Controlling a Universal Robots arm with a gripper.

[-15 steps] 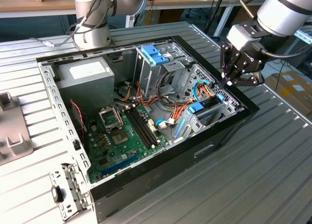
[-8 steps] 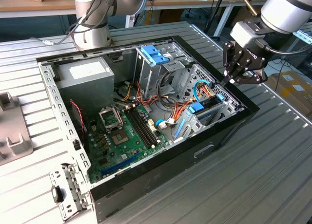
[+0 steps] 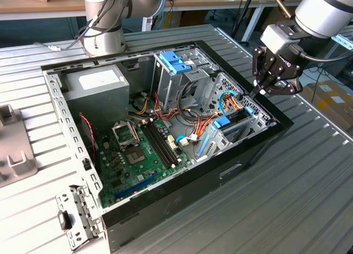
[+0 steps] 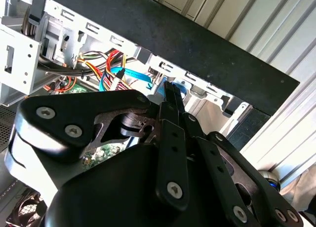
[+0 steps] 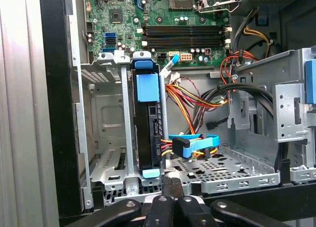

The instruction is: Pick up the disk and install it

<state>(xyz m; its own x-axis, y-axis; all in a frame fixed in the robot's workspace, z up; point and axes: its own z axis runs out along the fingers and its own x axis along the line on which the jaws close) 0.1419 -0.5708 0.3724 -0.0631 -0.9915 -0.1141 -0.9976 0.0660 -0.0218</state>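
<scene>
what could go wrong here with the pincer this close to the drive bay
The pincer hangs at the case's edge beside the disk, which stands upright in its metal bay. The light-blue cable and the orange and yellow wires lie right next to the disk, so the pincer might snag them. It could also knock the black case rim.

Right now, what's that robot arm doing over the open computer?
It is working on a disk. The disk stands on edge in a metal bay at the corner of the open computer case, with cables beside it. The gripper hovers at the case rim just above that bay, jaws closed together and holding nothing.
</scene>
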